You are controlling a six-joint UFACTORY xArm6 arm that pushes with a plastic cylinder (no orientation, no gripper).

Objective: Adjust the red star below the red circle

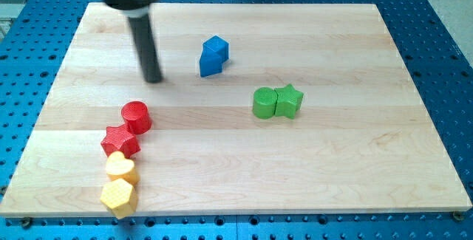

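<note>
The red circle (pixel 137 117) lies on the wooden board (pixel 310 166) at the view's left. The red star (pixel 120 141) sits just below it and slightly to its left, touching it. My tip (pixel 153 80) is on the board above the red circle and a little to its right, apart from both red blocks.
A yellow heart-shaped block (pixel 120 168) touches the red star from below, and a yellow hexagon (pixel 118 197) lies below that near the board's bottom edge. Two blue blocks lie touching at centre top. A green circle (pixel 264 103) and a green star (pixel 289 100) touch at the centre right.
</note>
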